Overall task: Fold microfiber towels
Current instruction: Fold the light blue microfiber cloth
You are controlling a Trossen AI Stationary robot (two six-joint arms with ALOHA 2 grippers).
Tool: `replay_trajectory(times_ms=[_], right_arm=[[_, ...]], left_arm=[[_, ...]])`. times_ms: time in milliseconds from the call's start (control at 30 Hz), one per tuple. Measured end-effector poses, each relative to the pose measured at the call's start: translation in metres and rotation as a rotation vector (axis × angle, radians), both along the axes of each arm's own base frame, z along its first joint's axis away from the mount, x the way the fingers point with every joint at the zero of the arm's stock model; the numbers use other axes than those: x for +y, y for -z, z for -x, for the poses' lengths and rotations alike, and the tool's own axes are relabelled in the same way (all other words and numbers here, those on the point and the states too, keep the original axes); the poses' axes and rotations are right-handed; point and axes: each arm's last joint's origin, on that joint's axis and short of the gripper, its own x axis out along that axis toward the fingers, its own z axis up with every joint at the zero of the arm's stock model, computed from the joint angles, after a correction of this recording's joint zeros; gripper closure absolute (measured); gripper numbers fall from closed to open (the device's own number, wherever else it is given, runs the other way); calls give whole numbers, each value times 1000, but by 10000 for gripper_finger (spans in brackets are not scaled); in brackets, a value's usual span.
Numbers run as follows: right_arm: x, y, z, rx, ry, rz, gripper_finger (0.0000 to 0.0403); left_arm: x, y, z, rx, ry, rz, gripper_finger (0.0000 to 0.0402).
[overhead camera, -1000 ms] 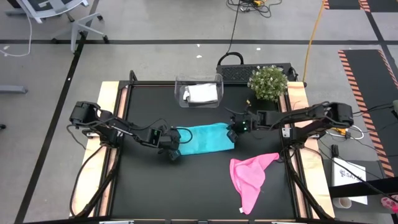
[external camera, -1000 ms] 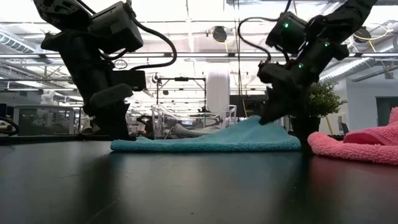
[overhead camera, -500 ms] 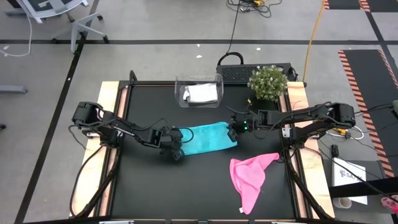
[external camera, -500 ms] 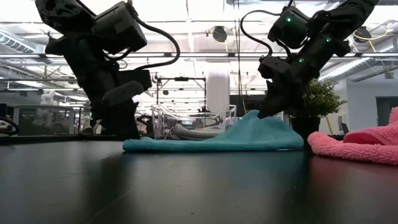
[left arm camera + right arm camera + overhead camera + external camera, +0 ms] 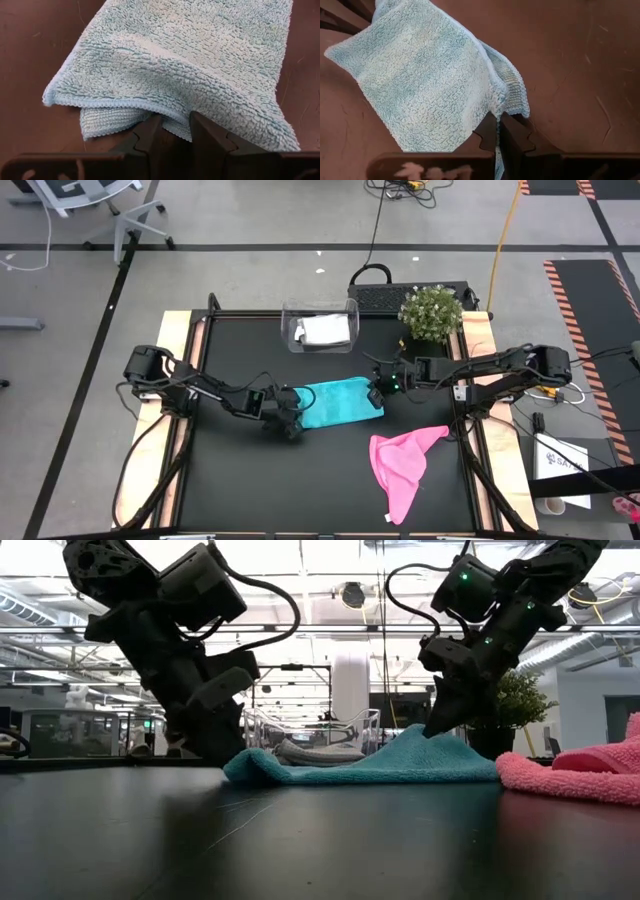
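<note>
The teal towel (image 5: 340, 402) lies mid-table, folded in layers, its underside on the black mat. My left gripper (image 5: 290, 423) is shut on its left end, which is rumpled up (image 5: 250, 765). My right gripper (image 5: 376, 396) is shut on its right end, raised into a peak (image 5: 430, 735). The pink towel (image 5: 402, 465) lies crumpled at the near right, touched by neither gripper. The grey-white towel (image 5: 325, 330) sits in the clear bin (image 5: 290, 315) at the far side. My left gripper pinches the teal towel's left-end edge (image 5: 172, 120) between its two fingers, slanting down from the table's left. At least two layers show there. That end is bunched, the middle flat on the table. My right gripper pinches the towel's right-end edge (image 5: 495, 112) between its two fingers, slanting down from the right. The cloth rises to the fingertips (image 5: 432, 728) and slopes down slack toward the left.
A potted plant (image 5: 432, 312) stands at the far right corner and a dark case (image 5: 385, 292) behind the bin. Bare black mat (image 5: 270, 480) stretches along the near left. Wooden side rails (image 5: 170, 340) bound the table.
My left gripper has gone toward the table's right and sunk a little, carrying the teal towel's left end with it. That end has slid right and rumpled into a small fold; the right end stays up in my right gripper.
</note>
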Motion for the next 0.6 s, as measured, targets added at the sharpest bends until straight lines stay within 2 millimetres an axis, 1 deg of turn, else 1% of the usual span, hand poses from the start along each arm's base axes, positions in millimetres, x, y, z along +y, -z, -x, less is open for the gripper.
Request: replay_trajectory(times_ms=[367,467,600], right_arm=[[0,-3,-4,-64,68,-52,403],[0,-5,-5,-78,79,-84,403],[0,-20,-12,-71,49,-139,403]], left_arm=[[0,0,0,-7,2,3,293],[0,0,0,1,30,2,293],[-1,1,0,16,69,2,293]])
